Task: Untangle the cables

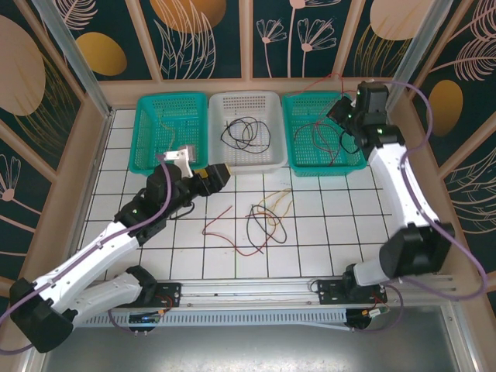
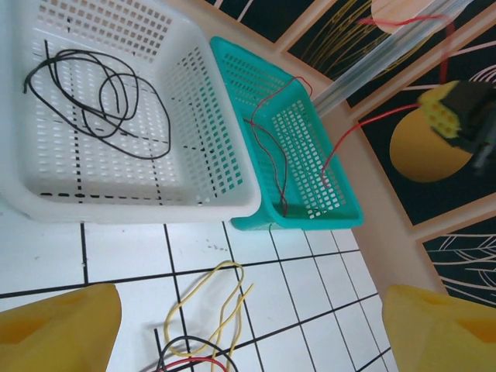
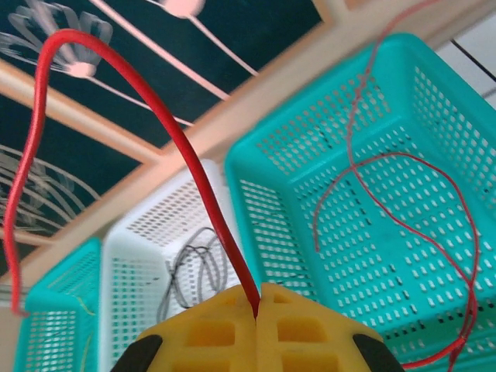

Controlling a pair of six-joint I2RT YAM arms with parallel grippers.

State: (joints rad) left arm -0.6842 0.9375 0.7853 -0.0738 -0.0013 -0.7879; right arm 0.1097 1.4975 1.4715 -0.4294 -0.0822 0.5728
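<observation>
The tangled cables (image 1: 262,221) (red, yellow and black, crossing one another) lie mid-table (image 1: 341,232). One red cable (image 3: 209,201) is clamped in the right gripper (image 3: 256,314) above the right teal basket (image 1: 353,164). The left gripper (image 2: 248,341) hangs behind and left of the tangle, fingers apart. It could close on two strands and drag the whole knot, and the held red cable may drape outside the basket.

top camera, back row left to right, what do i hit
left teal plastic mesh basket, white plastic mesh basket holding coiled black wires, right teal plastic mesh basket holding thin red wires
</observation>
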